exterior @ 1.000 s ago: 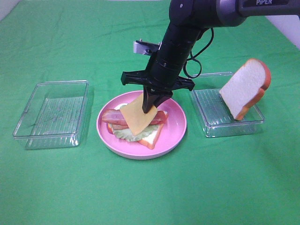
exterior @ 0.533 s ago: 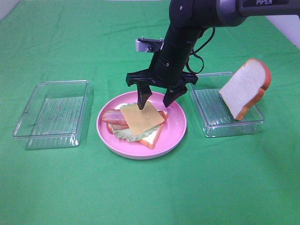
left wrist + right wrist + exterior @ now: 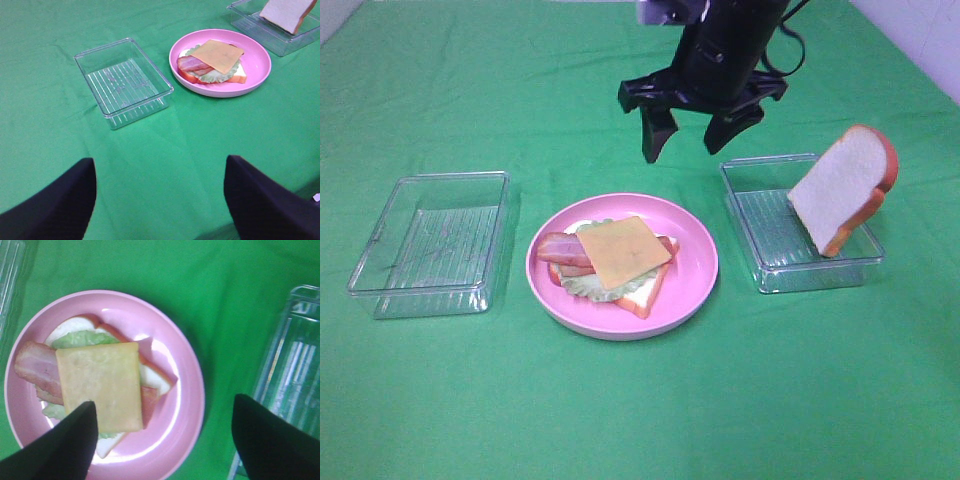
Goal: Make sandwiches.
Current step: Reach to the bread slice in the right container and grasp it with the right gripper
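On the pink plate (image 3: 696,266) lies the open sandwich (image 3: 612,264): a bread slice, lettuce, bacon, and a yellow cheese square (image 3: 623,250) flat on top. A second bread slice (image 3: 842,187) leans upright in the right clear tray (image 3: 760,232). My right gripper (image 3: 687,146) hangs open above the plate's far edge, holding nothing; its wrist view looks down on the cheese (image 3: 100,385) between two dark fingers (image 3: 60,445). The left gripper (image 3: 160,200) is open and empty, high over the cloth, well short of the plate (image 3: 257,60). It is out of the exterior view.
An empty clear tray (image 3: 435,240) stands left of the plate, also in the left wrist view (image 3: 122,82). Green cloth covers the whole table. The right tray (image 3: 295,380) lies close beside the plate (image 3: 180,405).
The right gripper opened and let the cheese drop flat onto the bacon. It then rose and drew back toward the far side. The left arm stayed put.
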